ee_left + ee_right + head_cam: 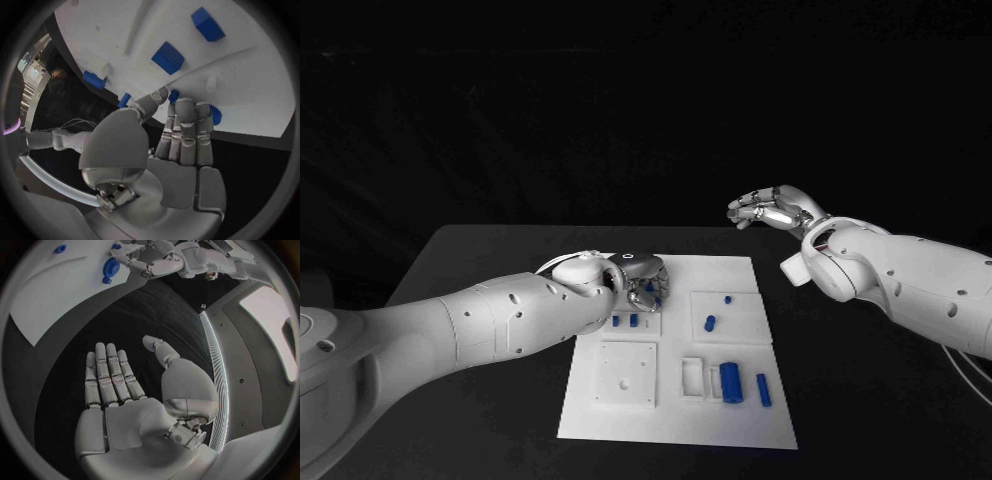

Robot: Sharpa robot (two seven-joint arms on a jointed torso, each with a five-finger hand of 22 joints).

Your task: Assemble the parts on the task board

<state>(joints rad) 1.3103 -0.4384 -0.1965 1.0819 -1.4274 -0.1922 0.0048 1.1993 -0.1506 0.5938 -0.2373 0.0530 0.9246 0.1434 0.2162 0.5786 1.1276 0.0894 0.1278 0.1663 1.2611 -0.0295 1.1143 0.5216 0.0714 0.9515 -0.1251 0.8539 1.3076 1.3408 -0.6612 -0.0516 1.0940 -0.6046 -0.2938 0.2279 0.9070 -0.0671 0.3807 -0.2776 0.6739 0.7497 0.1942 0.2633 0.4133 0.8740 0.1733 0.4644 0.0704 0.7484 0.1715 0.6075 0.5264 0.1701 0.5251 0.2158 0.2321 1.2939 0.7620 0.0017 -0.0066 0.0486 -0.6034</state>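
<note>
Parts lie on the white task board [733, 425] at the frame's lower centre: two small blue pieces [626, 322] just below the left robot hand [638, 283], two [711, 323] at mid-right, and a long cylinder [730, 380] standing upright in the picture lower right. The left robot hand is much the nearer — it hovers over the board's upper left, fingers together and partly curled, holding nothing I can make out. The right robot hand [769, 209] hangs well apart at upper right, flat and empty. The black surface [488, 250] spreads around the board — dark room beyond.
</note>
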